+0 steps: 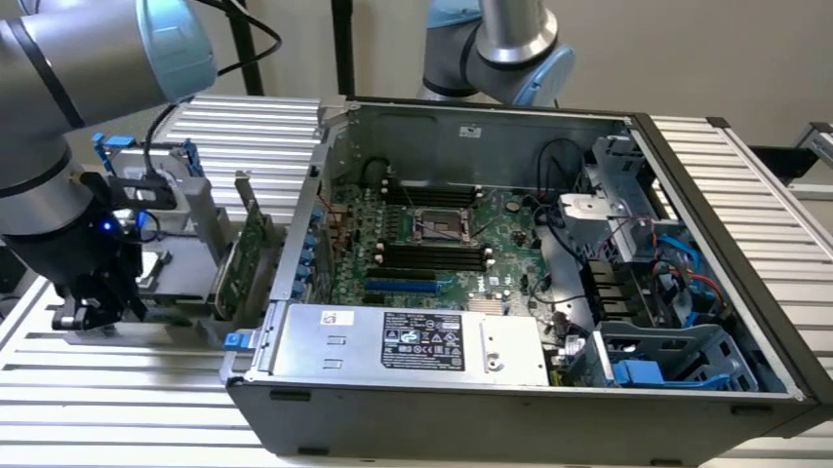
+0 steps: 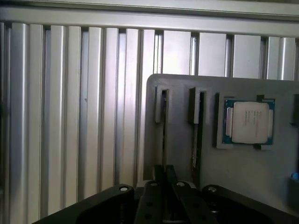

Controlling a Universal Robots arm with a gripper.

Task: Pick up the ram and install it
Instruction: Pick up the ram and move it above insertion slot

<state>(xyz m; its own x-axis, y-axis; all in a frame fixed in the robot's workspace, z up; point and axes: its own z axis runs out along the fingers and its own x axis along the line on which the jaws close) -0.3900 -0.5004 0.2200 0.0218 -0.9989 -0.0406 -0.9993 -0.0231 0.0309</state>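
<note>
Little of the job shows as done. At the exterior view's left the gripper (image 1: 85, 310) hangs low over a gray holder (image 1: 182, 268) that stands on the slatted table (image 1: 117, 409), outside the computer case (image 1: 748, 263). The wrist view looks down on that holder, where the ram (image 2: 164, 130) stands edge-on in a narrow slot, directly in line with the claw. Whether the claw is clamped on the stick or merely set around it I cannot tell. By the look of it the stick sits in its slot, not yet lifted, so the lift, the carry and the seating are all left to do. Just beside it a second stick (image 2: 195, 149) fills the next slot, and past that a processor chip (image 2: 248, 122) lies flat in its own recess. Behind the holder stands a hard drive (image 1: 140, 154) with blue rails. Between holder and case a green expansion card (image 1: 248, 255) stands upright — it and the case's near wall lie across the way in. Inside, the long black memory slots (image 1: 430, 258) on the motherboard (image 1: 508, 229) look empty, with the processor socket (image 1: 440, 224) between them and the power supply (image 1: 390, 341) in front. Toward the exterior view's right, loose cables (image 1: 560, 175) and a drive cage (image 1: 664, 366) crowd the case, though well apart from the slots.
</note>
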